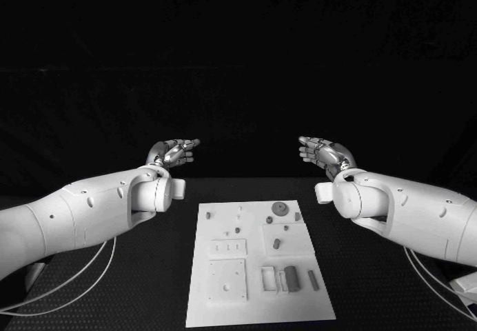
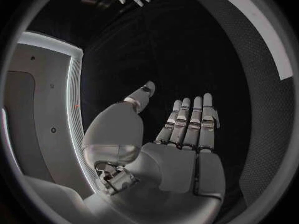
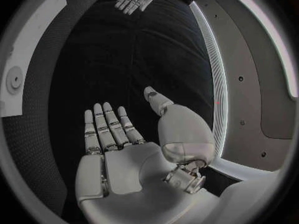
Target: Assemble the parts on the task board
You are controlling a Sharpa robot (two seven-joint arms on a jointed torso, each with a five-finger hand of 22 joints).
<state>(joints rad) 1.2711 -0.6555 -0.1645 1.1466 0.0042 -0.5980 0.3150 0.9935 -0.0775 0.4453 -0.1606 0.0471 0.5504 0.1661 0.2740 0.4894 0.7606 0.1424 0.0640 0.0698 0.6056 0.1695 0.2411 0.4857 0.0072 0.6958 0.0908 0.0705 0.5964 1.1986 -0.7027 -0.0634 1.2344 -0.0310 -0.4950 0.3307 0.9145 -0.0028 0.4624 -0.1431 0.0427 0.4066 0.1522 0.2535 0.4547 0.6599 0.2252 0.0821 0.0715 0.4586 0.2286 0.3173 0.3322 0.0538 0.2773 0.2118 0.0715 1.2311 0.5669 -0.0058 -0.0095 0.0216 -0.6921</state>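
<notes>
The small grey parts on the task board are hard to tell apart: a round disc, short pegs, a few upright blocks, little more can be made out. The flat white rectangular plate lies mid-table on the black, fine-textured table. Beyond it, the left hand and right hand hover thumb-side up, metallic fingers spread, holding nothing.

White task board carries grey parts, seemingly; black counter has a fine woven texture; both hands are silver.
</notes>
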